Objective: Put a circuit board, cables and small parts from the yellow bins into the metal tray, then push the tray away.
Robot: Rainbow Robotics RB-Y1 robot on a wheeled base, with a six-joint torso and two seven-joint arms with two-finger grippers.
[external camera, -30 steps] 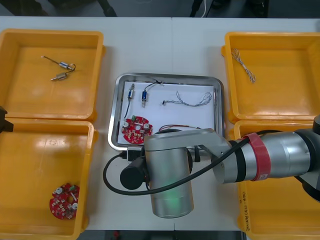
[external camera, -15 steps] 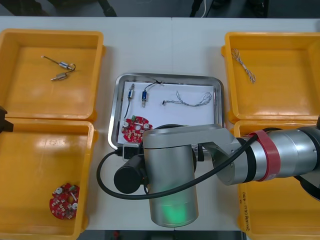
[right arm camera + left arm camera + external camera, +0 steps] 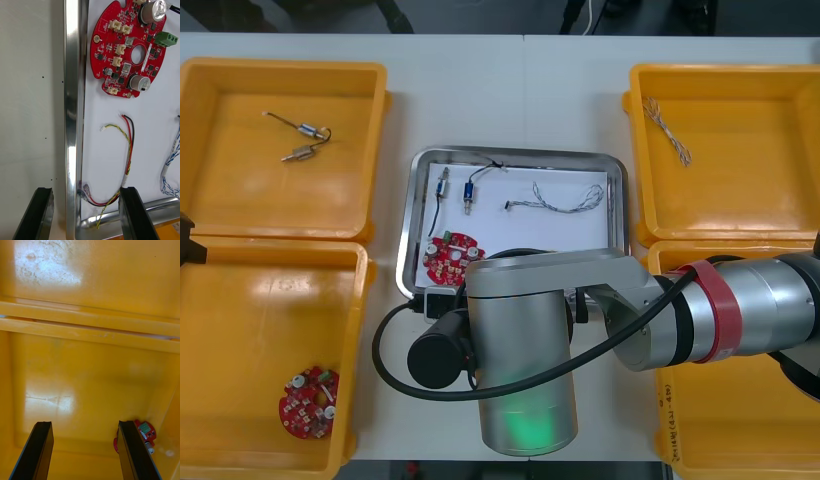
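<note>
the left gripper (image 3: pixel 84 423) is held over the near left yellow bin (image 3: pixel 240 330), fingers apart and empty; a spare circuit board (image 3: pixel 309 402) lies in that bin. in the metal tray (image 3: pixel 515 155) a circuit board (image 3: pixel 452 256), a red and yellow cable (image 3: pixel 127 150) and a blue and white cable (image 3: pixel 565 197) are laid. the right gripper (image 3: pixel 85 189) is spread open astride the tray's rim.

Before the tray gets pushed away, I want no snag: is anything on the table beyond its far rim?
Nothing visible. The table beyond the metal tray's far rim is bare; the yellow bins stand only beside it. The right gripper straddles its near rim, open; the left gripper hangs open over a left bin.
</note>
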